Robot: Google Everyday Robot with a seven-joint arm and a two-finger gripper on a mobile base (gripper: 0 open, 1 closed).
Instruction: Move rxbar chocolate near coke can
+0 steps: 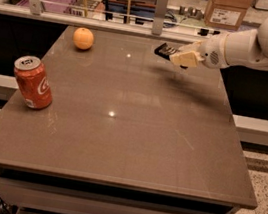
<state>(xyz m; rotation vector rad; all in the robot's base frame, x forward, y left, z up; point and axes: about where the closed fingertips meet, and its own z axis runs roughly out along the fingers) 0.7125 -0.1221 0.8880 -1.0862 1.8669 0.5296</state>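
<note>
Rxbar chocolate, flat, in far-right jaws

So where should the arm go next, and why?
Probably swing across toward the can. The gripper holds the bar above the far right side of the table, while the can stands far off by the left edge.

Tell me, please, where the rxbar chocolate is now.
In the camera view, the rxbar chocolate is held in the gripper above the table's far right, well right of the orange.
</note>
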